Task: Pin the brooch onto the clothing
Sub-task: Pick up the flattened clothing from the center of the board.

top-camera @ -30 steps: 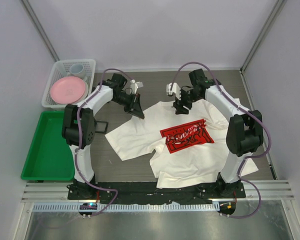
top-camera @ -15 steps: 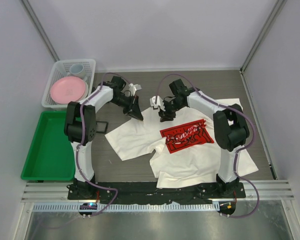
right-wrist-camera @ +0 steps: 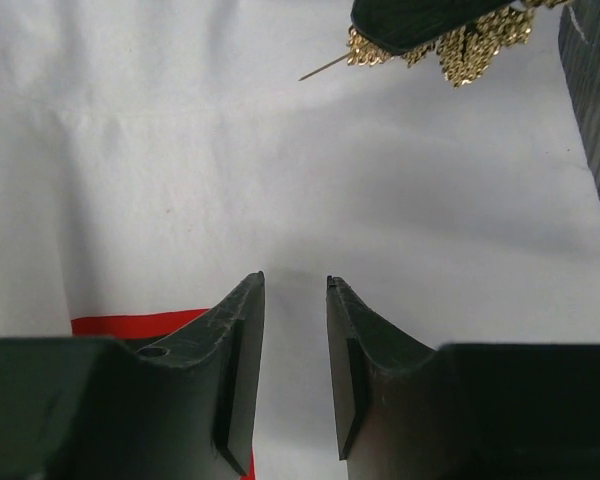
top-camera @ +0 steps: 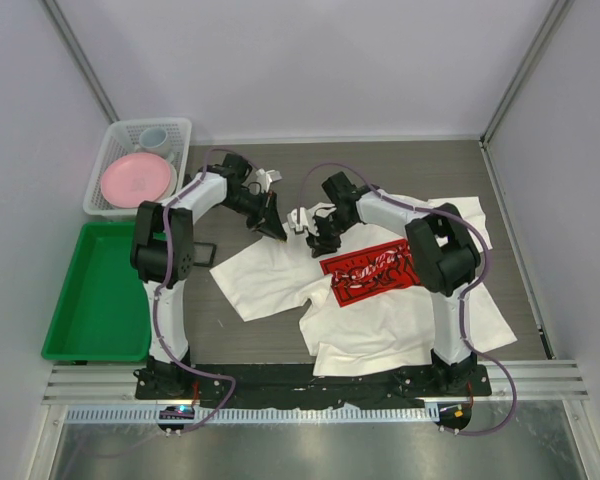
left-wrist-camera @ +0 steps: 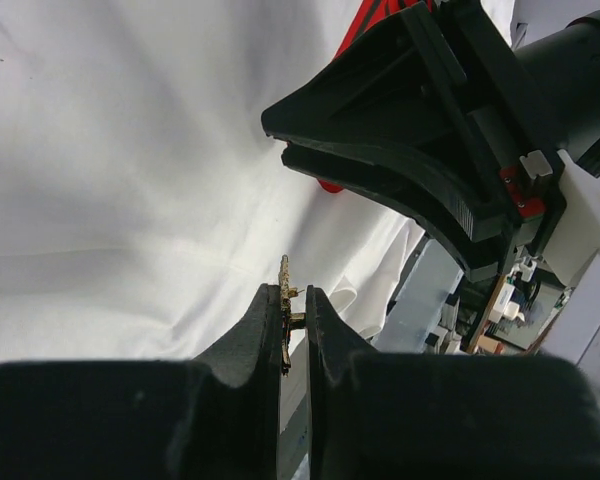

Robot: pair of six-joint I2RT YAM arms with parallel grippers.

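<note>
The white T-shirt (top-camera: 270, 275) lies spread on the table, its red print (top-camera: 375, 268) near the middle. My left gripper (top-camera: 277, 228) hovers over the shirt's left shoulder and is shut on the gold brooch (left-wrist-camera: 285, 298), held edge-on between its pads. In the right wrist view the brooch (right-wrist-camera: 470, 40) shows at the top with its pin (right-wrist-camera: 325, 68) sticking out to the left. My right gripper (top-camera: 320, 240) is just right of the left one, a little open and empty, its jaws (right-wrist-camera: 295, 282) over white cloth beside the red print (right-wrist-camera: 130, 322).
A green tray (top-camera: 95, 290) lies at the left edge. A white basket (top-camera: 185, 150) behind it holds a pink plate (top-camera: 137, 178) and a cup (top-camera: 155, 137). A small black frame (top-camera: 202, 255) lies by the shirt's left sleeve.
My right gripper has moved left over the shirt, from the far right of the collar to right beside the left gripper. The left gripper has barely moved and keeps the brooch.
</note>
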